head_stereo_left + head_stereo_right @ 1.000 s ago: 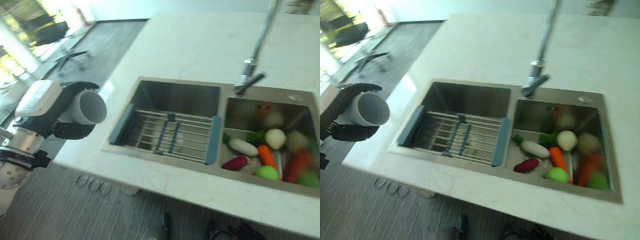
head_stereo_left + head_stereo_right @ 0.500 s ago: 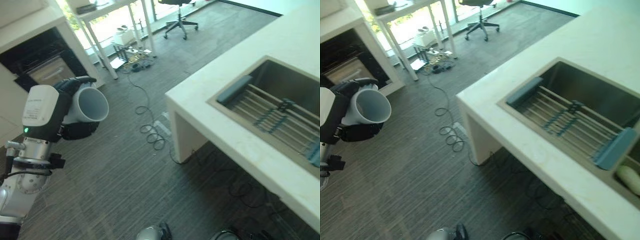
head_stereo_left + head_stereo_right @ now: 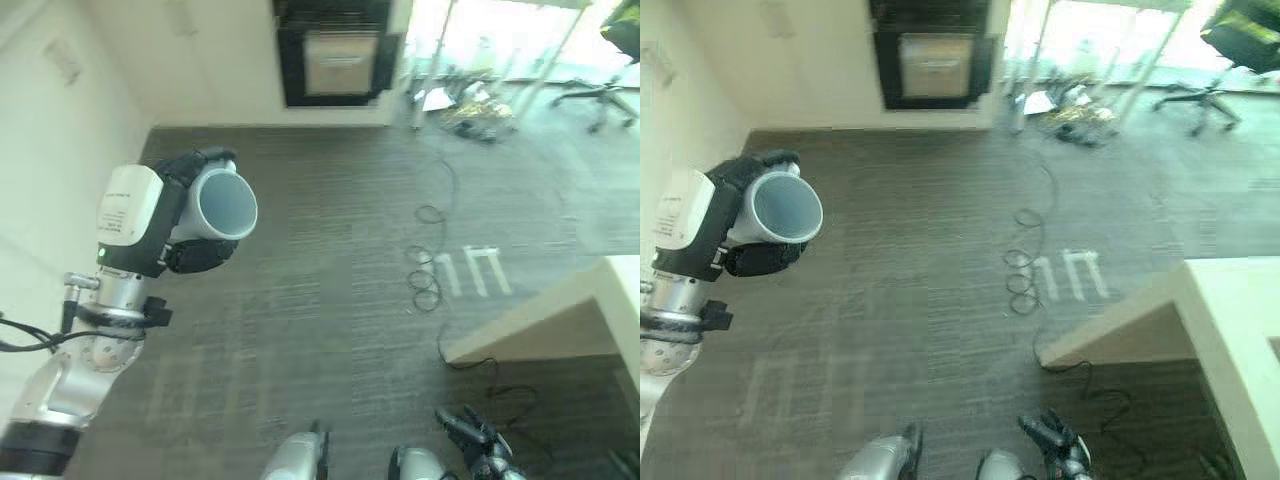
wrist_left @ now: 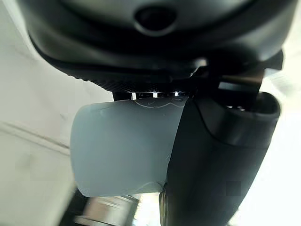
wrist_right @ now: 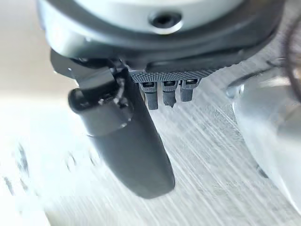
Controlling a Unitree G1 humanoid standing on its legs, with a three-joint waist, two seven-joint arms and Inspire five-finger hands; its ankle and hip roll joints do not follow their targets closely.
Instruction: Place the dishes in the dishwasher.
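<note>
While gripped, cup [image 3: 222, 205] inside left hand [image 3: 190, 255].

Dark striped floor [image 3: 330, 250], cream wall [image 3: 60, 150], office chair [image 3: 1215, 60], bright windows [image 3: 1090, 30]

One cup [image 3: 222, 205], pale grey, lying on its side in the left robot hand [image 3: 190, 255]. One right robot hand [image 5: 124, 141]. One counter [image 3: 1230, 330], corner visible. One office chair [image 3: 1220, 40]. One dark built-in appliance [image 3: 335, 50] in the far wall.
</note>
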